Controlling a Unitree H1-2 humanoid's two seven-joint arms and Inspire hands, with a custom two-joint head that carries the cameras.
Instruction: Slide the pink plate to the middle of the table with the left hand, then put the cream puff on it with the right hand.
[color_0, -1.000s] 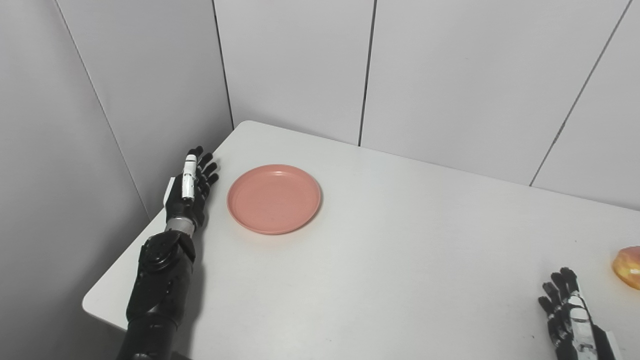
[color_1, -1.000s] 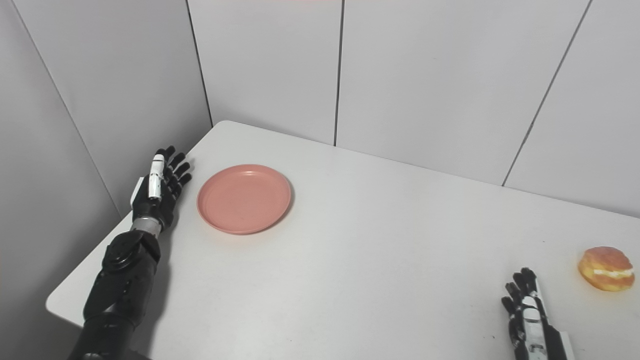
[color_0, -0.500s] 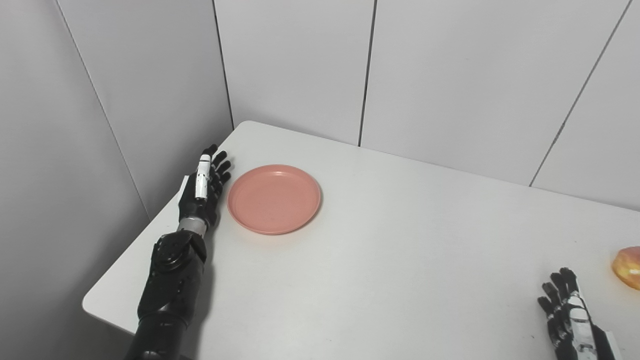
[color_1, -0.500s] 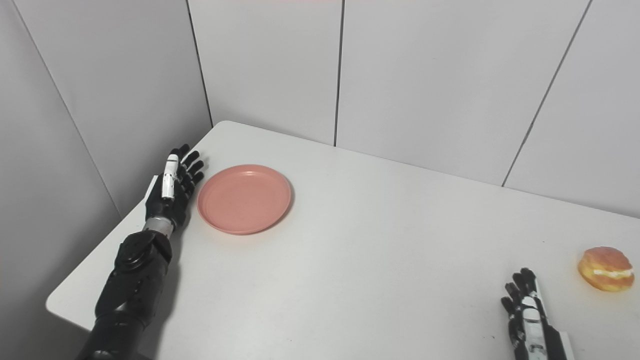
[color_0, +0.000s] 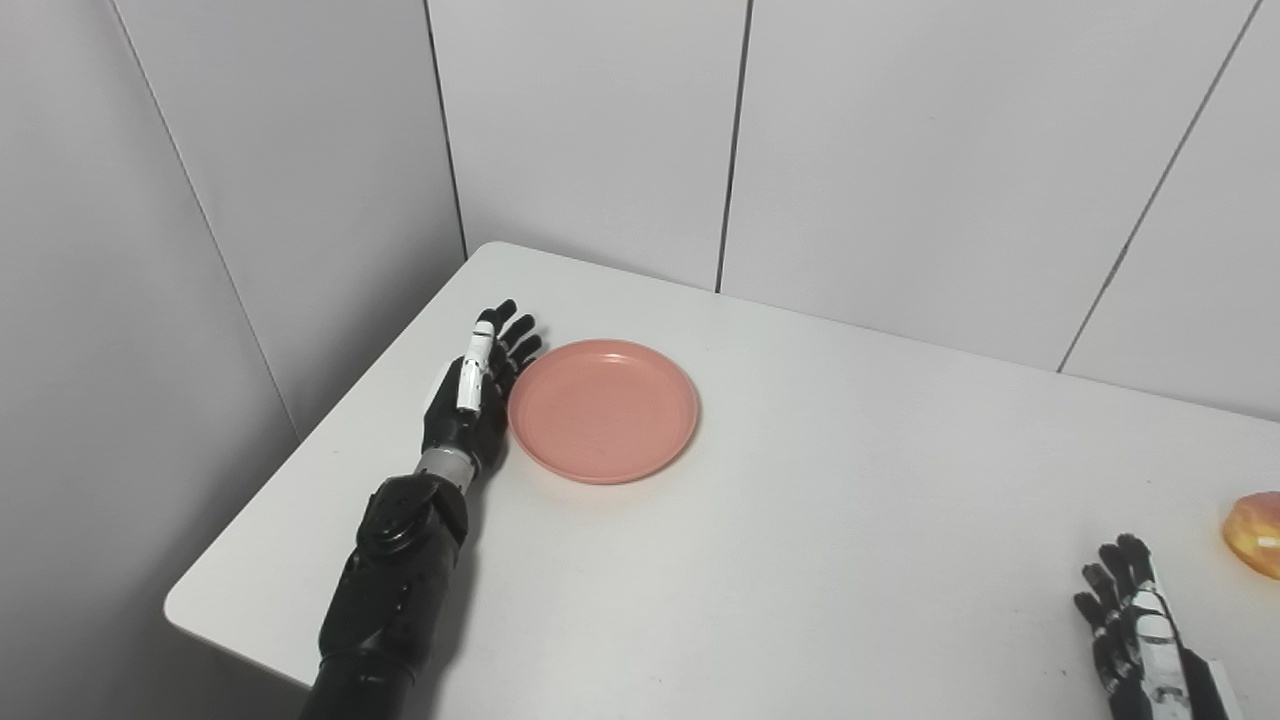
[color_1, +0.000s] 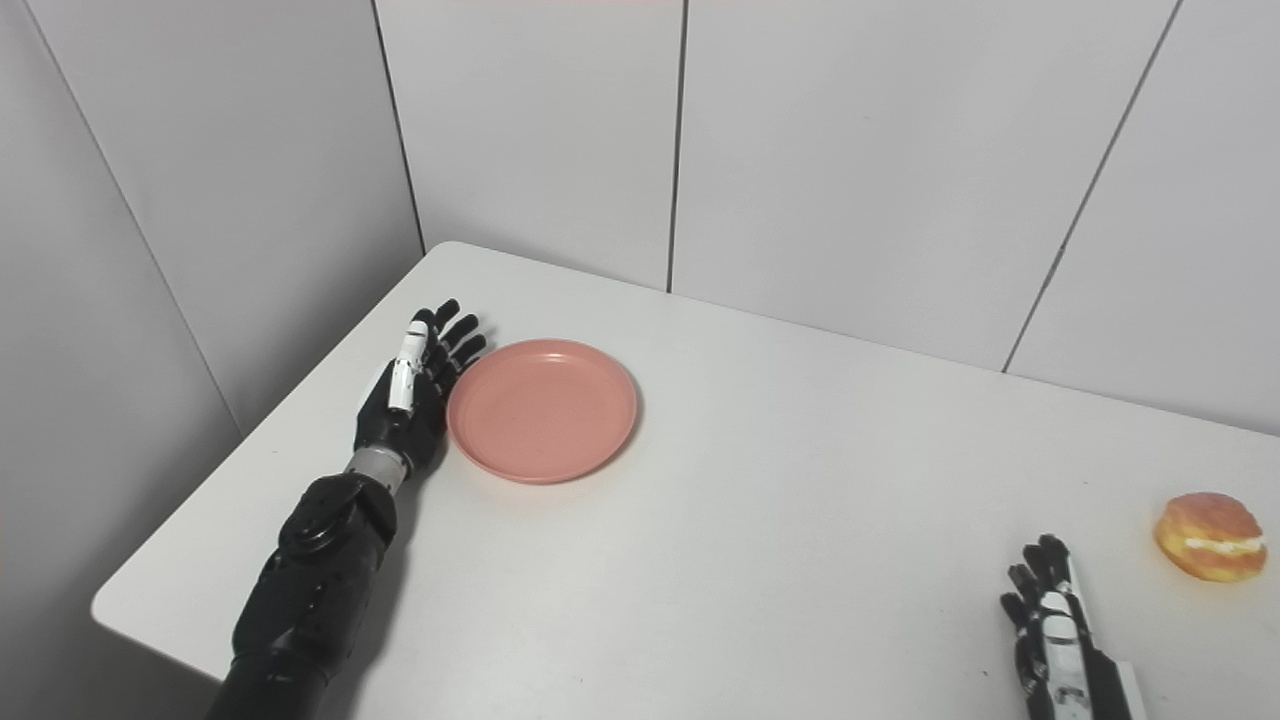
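The left hand (color_0: 470, 400), fingers spread and holding nothing, seems to touch the left rim of the pink plate (color_0: 603, 410), which lies toward the table's (color_0: 800, 520) far left corner. Near the right edge lies the cream puff (color_1: 1210, 522), with the right hand (color_1: 1050, 625) open close by at the near edge.

The pink plate (color_0: 603, 410) lies flat and bare near the worktop's far left corner, round with a shallow raised rim. The cream puff (color_1: 1210, 522), golden with a white filling line, sits by the right edge.
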